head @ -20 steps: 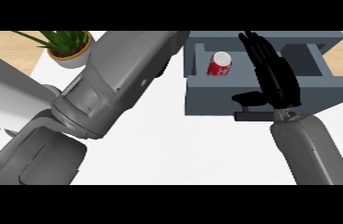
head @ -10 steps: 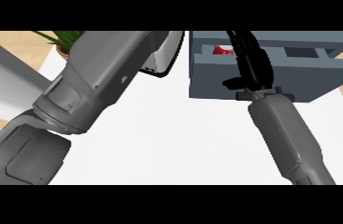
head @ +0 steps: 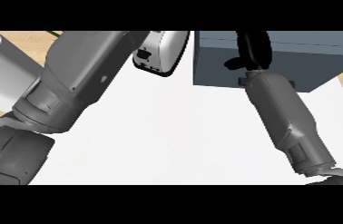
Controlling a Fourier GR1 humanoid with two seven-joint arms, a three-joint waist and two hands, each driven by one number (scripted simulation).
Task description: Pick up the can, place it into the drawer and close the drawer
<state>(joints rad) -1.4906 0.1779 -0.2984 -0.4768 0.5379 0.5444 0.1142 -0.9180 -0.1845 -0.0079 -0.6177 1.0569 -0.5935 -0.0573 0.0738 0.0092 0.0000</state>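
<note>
at the upper right of the head view, the right hand [head: 253, 53] lies against the grey drawer [head: 305, 60], only its lower part showing, so whether its fingers are straight or curled cannot be told. the can shows nowhere, and the drawer's inside is hidden. the left forearm [head: 77, 82] crosses the white counter [head: 174, 137], its hand out of sight.

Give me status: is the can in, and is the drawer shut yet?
Can: not visible now, so I can't confirm it's inside. In hand: the right hand rests against the grey drawer unit, where only closed-looking grey faces show and no open compartment, so the closing push seems at or near its end. Left: confirm full closure and pull the hand back. The left hand isn't in view; only its forearm shows.
</note>
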